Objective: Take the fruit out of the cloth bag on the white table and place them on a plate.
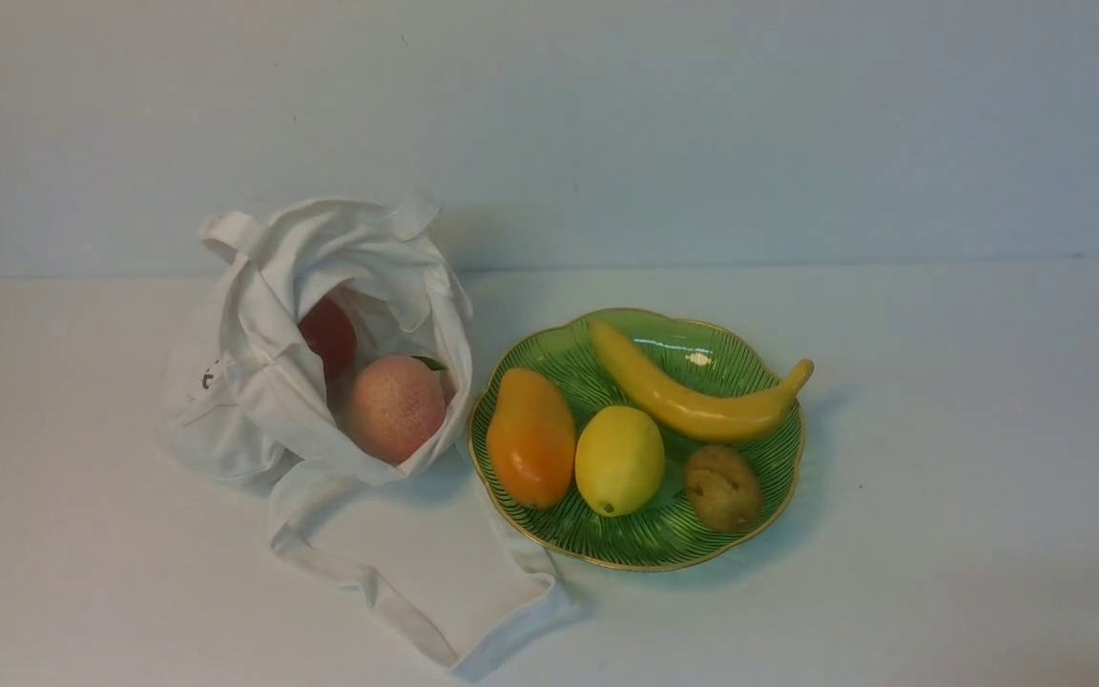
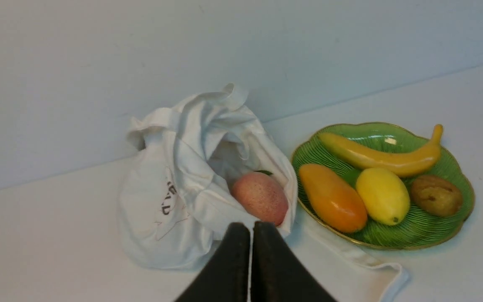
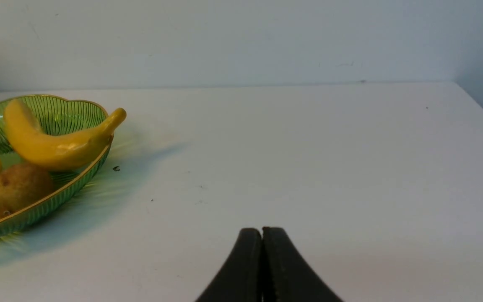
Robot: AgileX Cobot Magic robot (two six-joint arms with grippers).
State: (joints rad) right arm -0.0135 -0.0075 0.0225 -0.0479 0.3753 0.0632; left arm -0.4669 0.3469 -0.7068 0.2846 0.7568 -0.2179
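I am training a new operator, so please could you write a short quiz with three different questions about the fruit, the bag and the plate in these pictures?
1. True or false: the banana lies on the plate.
2. Which fruit shows nearest the mouth of the cloth bag? A) lemon B) peach C) banana
3. Fill in: both the left gripper and the right gripper have their fingers pressed ____ and hold nothing.

Key: 1 true; 2 B; 3 together.
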